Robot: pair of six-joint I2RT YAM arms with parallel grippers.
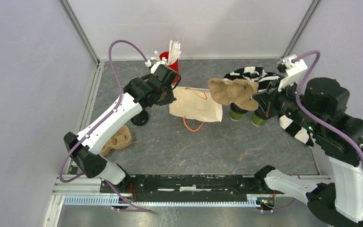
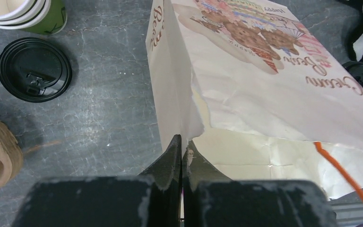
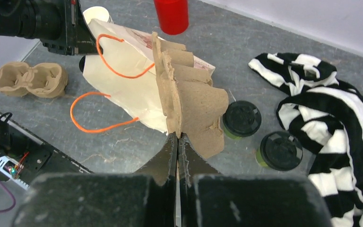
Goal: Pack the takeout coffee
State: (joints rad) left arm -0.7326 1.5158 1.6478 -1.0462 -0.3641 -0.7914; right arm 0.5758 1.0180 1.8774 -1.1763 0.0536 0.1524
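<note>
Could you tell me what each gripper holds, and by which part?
Left gripper: paper bag, by its mouth edge. Right gripper: cardboard carrier, by its edge.

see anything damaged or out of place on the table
The paper bag lies on its side, and its rim looks ragged, possibly torn, next to where the left jaws pinch it. A black-and-white striped cloth is heaped right beside the two lidded cups.

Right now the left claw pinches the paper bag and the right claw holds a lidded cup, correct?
No: the right wrist view shows the right claw shut on the pulp cup carrier; both lidded cups stand ungrasped. The left claw does pinch the paper bag.
</note>
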